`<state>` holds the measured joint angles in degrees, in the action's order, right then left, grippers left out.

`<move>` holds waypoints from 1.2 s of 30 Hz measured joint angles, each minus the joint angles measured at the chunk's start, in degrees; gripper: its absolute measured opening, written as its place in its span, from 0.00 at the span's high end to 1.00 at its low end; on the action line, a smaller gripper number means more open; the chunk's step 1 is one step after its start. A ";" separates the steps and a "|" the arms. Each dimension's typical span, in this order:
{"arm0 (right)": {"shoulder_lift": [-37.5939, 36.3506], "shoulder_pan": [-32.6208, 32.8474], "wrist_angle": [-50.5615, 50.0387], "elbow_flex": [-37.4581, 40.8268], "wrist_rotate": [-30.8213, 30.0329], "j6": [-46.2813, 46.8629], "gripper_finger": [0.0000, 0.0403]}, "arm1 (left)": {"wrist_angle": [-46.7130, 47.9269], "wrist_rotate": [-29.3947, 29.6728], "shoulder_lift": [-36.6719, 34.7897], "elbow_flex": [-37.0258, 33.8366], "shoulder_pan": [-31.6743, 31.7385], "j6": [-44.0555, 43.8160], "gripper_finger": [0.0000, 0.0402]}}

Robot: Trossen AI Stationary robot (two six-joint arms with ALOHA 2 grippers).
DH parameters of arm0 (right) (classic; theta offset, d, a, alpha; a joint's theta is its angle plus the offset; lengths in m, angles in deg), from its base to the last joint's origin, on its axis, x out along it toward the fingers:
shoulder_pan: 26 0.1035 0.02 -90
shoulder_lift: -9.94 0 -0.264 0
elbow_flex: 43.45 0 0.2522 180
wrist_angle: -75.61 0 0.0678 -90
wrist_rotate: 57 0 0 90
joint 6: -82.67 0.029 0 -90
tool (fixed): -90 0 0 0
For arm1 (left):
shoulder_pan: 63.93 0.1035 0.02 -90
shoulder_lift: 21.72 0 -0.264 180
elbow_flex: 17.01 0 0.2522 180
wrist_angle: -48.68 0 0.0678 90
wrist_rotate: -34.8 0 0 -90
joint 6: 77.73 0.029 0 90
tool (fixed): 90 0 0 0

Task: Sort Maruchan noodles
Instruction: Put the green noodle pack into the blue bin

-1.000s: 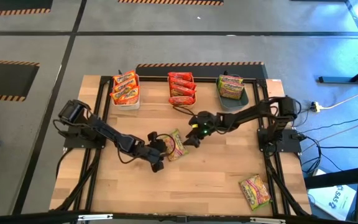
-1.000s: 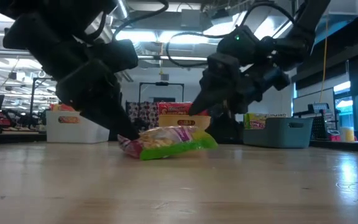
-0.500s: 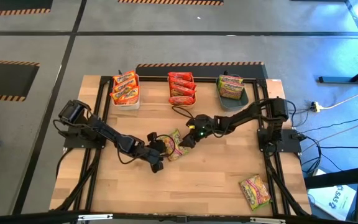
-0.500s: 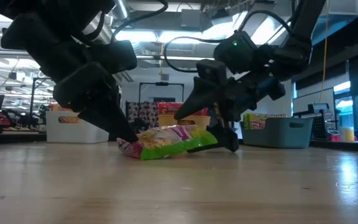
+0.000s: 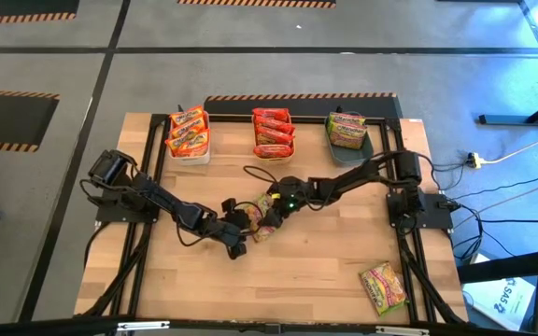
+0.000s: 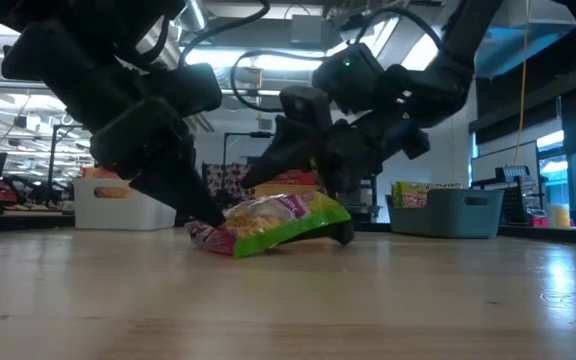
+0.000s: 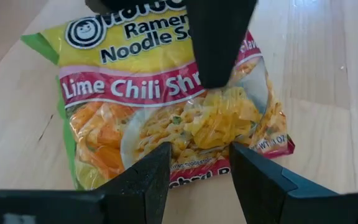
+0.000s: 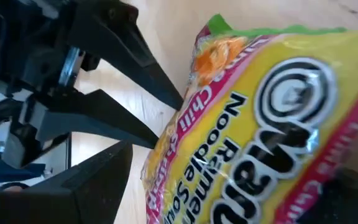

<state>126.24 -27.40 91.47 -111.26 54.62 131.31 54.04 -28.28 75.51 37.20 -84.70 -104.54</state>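
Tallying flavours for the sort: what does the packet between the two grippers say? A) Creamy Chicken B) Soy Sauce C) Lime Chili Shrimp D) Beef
C: the left wrist view reads "Lime Chili Shr..." on the green-yellow ramen packet.

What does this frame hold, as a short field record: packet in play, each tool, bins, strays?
packet in play: green-yellow crinkly plastic ramen packet, mid-table, far end lifted
left tool: at the packet's low end, fingers astride its edge
right tool: open, straddling the raised end
bins: white, orange, grey-blue, each holding packets
stray: second green-yellow packet, near right corner
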 joint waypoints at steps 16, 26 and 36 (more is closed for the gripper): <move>0.13 0.32 -1.67 -1.48 -1.44 -7.34 0.55 | -0.19 0.02 -0.62 0.00 -0.07 0.24 0.61; -3.32 0.25 -7.02 -1.46 -0.24 -13.87 0.63 | 1.95 -9.29 -6.80 0.02 -0.02 1.13 0.61; -19.57 -3.01 -34.16 -1.44 -6.14 -30.24 0.66 | 9.20 -7.77 -16.23 0.00 -0.01 3.45 0.61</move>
<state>106.66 -30.41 57.31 -112.70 48.48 101.07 63.24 -36.04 59.28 37.20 -84.72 -101.09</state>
